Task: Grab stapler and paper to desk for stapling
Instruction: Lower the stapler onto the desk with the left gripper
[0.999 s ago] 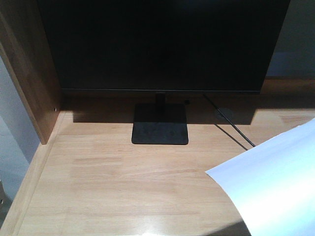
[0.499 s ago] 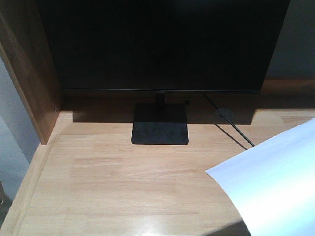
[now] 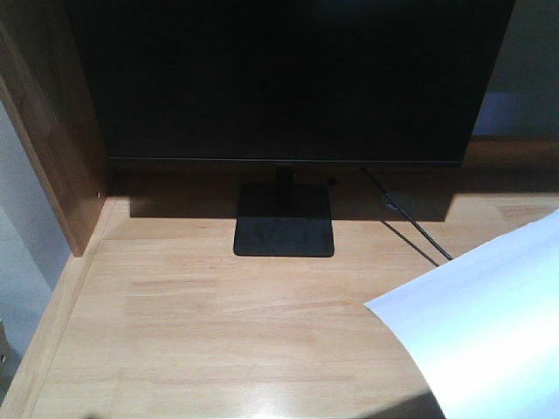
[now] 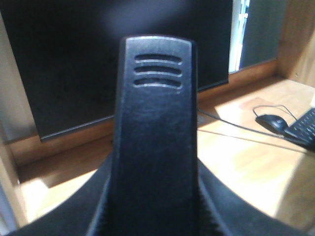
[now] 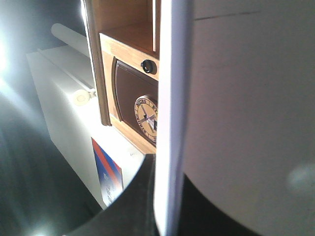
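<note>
The stapler [image 4: 155, 137], a black body with three ridges near its top end, stands upright in the left wrist view. My left gripper [image 4: 155, 209] is shut on it, a dark finger pressing each side. The white paper [image 5: 246, 123] fills the right half of the right wrist view, and my right gripper [image 5: 167, 211] is shut on its edge. In the front view the paper [image 3: 489, 323] hangs over the desk [image 3: 218, 323] at the lower right and casts a shadow below it. Neither gripper shows in the front view.
A black monitor [image 3: 288, 78] on a square stand [image 3: 284, 236] fills the back of the desk, with a cable [image 3: 410, 223] running right. A dark wood side panel [image 3: 52, 131] closes the left. A mouse [image 4: 272, 123] and a keyboard [image 4: 305, 128] lie at the right.
</note>
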Motion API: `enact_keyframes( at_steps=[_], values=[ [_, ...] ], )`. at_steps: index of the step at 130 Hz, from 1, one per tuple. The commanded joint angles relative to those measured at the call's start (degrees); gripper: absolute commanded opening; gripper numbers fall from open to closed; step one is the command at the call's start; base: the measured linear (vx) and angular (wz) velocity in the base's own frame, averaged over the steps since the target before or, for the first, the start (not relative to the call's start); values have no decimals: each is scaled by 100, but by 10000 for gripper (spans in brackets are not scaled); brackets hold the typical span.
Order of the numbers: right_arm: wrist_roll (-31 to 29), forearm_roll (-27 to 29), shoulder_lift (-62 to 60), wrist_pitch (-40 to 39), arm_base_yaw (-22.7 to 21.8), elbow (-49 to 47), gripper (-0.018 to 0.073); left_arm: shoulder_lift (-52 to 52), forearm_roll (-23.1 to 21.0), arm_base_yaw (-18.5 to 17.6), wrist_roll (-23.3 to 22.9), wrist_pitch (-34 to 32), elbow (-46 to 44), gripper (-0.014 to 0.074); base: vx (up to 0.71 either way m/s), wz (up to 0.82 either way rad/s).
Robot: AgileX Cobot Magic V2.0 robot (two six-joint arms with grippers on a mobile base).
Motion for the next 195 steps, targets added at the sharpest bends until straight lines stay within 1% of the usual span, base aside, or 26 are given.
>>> enact_keyframes(
  at_steps=[1, 11, 12, 17, 24, 25, 26, 31, 52, 54, 55, 56, 57, 58, 66, 68, 71, 79, 100, 112, 121, 136, 149, 168, 189, 195],
  values=[
    [-51, -4, 50, -249, -43, -157, -7, 660, -311, -17, 160, -1059, -169, -6, 0, 0],
    [-51, -4, 50, -249, -43, -157, -7, 1199, -774, -17, 660, -1323, -169, -6, 0, 0],
    [-51, -4, 50, -249, -43, -157, -7, 1300, -874, -17, 860, -1371, -169, -6, 0, 0],
    [-51, -4, 50, -249, -43, -157, -7, 1503, -1085, -17, 1159, -1468, -169, -6, 0, 0],
    [-51, -4, 50, -249, -43, -157, -7, 1960, -1617, -17, 1862, -1630, -169, -6, 0, 0],
    [-51, -4, 50, -249, -43, -157, -7, 1960, -1617, -17, 1862, -1630, -169, -6, 0, 0],
    [-51, -4, 50, -249, -43, -157, -7, 2061, -1749, -17, 2155, -1652, -169, -6, 0, 0],
    [-51, -4, 50, -249, -43, -157, -7, 2260, -2036, -17, 2573, -1687, -169, -6, 0, 0],
    [-51, -4, 50, -249, -43, -157, -7, 3313, -4108, -17, 5462, -1547, -169, -6, 0, 0],
    [-51, -4, 50, -249, -43, -157, -7, 3391, -4265, -17, 5843, -1514, -169, -6, 0, 0],
    [-51, -4, 50, -249, -43, -157, -7, 3430, -4265, -17, 5843, -1500, -169, -6, 0, 0],
    [-51, -4, 50, -249, -43, -157, -7, 3468, -4412, -17, 6090, -1485, -175, -6, 0, 0],
    [-51, -4, 50, -249, -43, -157, -7, 3506, -4484, -10, 6090, -1471, -175, -6, 0, 0],
    [-51, -4, 50, -249, -43, -157, -7, 3543, -4553, -9, 6331, -1456, -175, -6, 0, 0],
    [-51, -4, 50, -249, -43, -157, -7, 3874, -5057, 33, 7217, -1273, -203, -6, 0, -1],
    [-51, -4, 50, -249, -43, -157, -7, 3945, -5153, 53, 7519, -1229, -223, -6, 0, 0],
    [-51, -4, 50, -249, -43, -157, -7, 4050, -5277, 82, 7707, -1148, -239, -6, 0, 0],
    [-51, -4, 50, -249, -43, -157, -7, 4384, -5608, 234, 8573, -858, -336, -6, 0, 0],
    [-51, -4, 50, -249, -43, -157, -7, 5276, -6179, 794, 10248, 337, -695, -6, 0, 0],
    [-51, -4, 50, -249, -43, -157, -7, 5799, -6261, 1103, 10770, 1123, -949, -6, 0, 0],
    [-51, -4, 50, -249, -43, -157, -7, 6201, -6261, 1288, 10924, 1635, -1216, -6, 0, 0],
    [-51, -5, 50, -262, -43, -157, -7, 6866, -6266, 1507, 10939, 2303, -1650, -6, 0, 0],
    [-51, -5, 50, -262, -43, -157, -7, 7368, -6265, 1570, 10939, 2785, -2021, -6, 0, 0],
    [-51, -5, 50, -262, -43, -157, -7, 8013, -6412, 1591, 11066, 3076, -2408, -6, 0, 0],
    [-51, -5, 50, -257, -43, -157, -7, 8519, -6537, 1583, 11518, 3015, -2571, -6, 0, 0],
    [-51, -5, 50, -257, -43, -157, -7, 8605, -6531, 1583, 11532, 2942, -2571, -6, 0, 0]
  ],
)
